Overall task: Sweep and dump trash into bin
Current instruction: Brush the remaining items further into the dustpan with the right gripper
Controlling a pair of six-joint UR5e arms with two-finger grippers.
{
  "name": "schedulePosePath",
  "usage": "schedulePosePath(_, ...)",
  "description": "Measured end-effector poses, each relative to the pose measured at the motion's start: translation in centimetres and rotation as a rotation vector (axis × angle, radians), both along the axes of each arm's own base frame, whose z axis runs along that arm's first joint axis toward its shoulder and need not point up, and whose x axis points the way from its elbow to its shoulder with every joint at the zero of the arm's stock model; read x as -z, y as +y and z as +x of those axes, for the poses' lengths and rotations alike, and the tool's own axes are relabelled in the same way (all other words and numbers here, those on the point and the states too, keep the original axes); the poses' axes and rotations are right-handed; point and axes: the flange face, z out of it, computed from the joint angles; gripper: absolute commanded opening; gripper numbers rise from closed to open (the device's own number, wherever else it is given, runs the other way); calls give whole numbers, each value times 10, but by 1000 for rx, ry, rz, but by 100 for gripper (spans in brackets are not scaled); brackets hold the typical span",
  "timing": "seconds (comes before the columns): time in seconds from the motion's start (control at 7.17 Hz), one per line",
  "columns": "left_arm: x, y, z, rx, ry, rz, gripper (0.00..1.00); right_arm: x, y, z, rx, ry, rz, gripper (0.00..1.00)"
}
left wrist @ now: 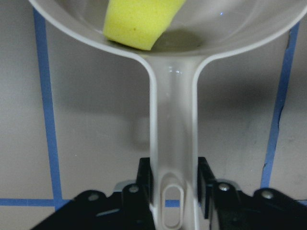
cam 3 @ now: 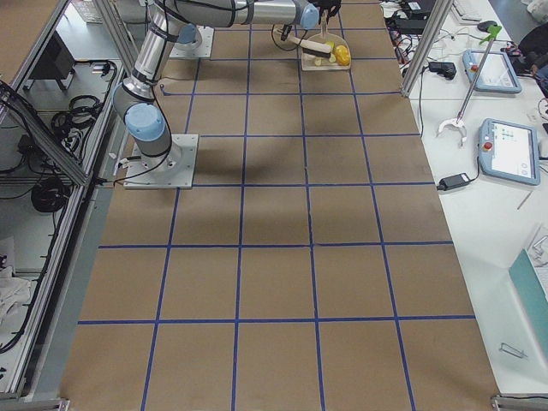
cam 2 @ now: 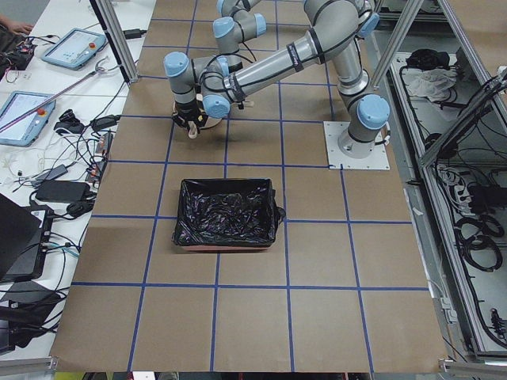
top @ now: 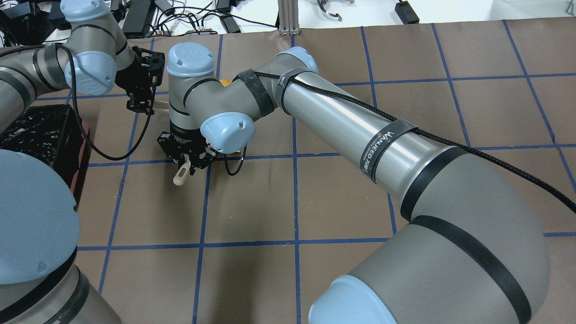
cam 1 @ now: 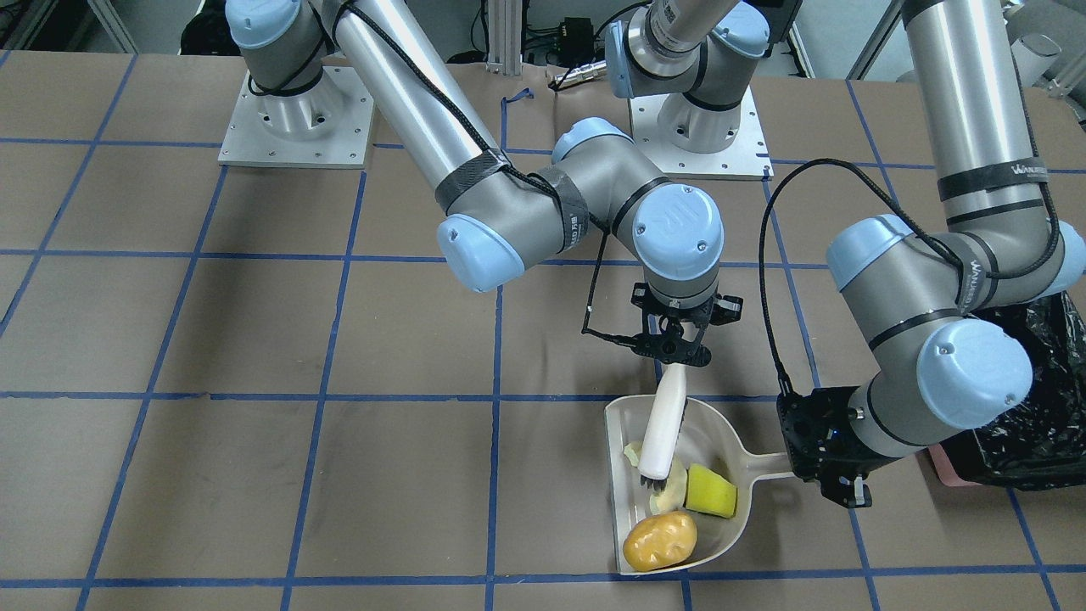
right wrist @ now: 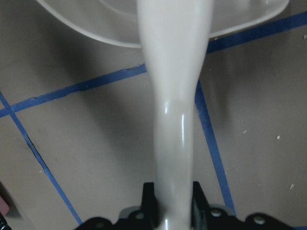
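Sweeping stage at its close, read from the front-facing view, near edge to far. Nearest the camera, the golden-brown lump (cam 1: 660, 540) lies at 6 o'clock in the beige dustpan (cam 1: 626, 501), close to the corner of its open mouth, which faces 9 o'clock. Just beyond it, the yellow sponge wedge (cam 1: 710, 490) sits against the back wall and the pale slice (cam 1: 672, 494) beside it, under the dark bristles of the white brush (cam 1: 664, 424). All three pieces of trash thus appear gathered. At 3 o'clock the left gripper (left wrist: 173, 167) is clamped on the pan's handle. At 12 o'clock the right gripper (cam 1: 676, 348) pinches the brush handle between narrow jaws. Farther out at 3 o'clock stands the bin (cam 1: 1014, 450), apart from the pan and partly under the left arm's wrist. The next move probably calls for lifting the brush away toward 12 o'clock, then raising the pan with its mouth tipped up, since the lump near the lip could roll out, and carrying it over the bin's rim. Room is tight toward 3 o'clock, where the left arm crowds the bin. The side views place the pan between the table's middle and the operators' side.
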Motion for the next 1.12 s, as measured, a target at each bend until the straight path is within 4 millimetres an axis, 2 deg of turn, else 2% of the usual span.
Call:
schedulePosePath(0.42,1,0,-1,0,6,0,38,-20,18,-2,-3,37,34,16)
schedulePosePath(0.7,1,0,-1,0,7,0,38,-35,22,-16,-5,85,43,16)
schedulePosePath(0.98,0,0,0,-2,9,-1,38,-46,15,-54,2,167,45,16)
schedulePosePath(1.12,-1,0,2,-6,15,-4,35,-50,10,-84,-11,198,53,16)
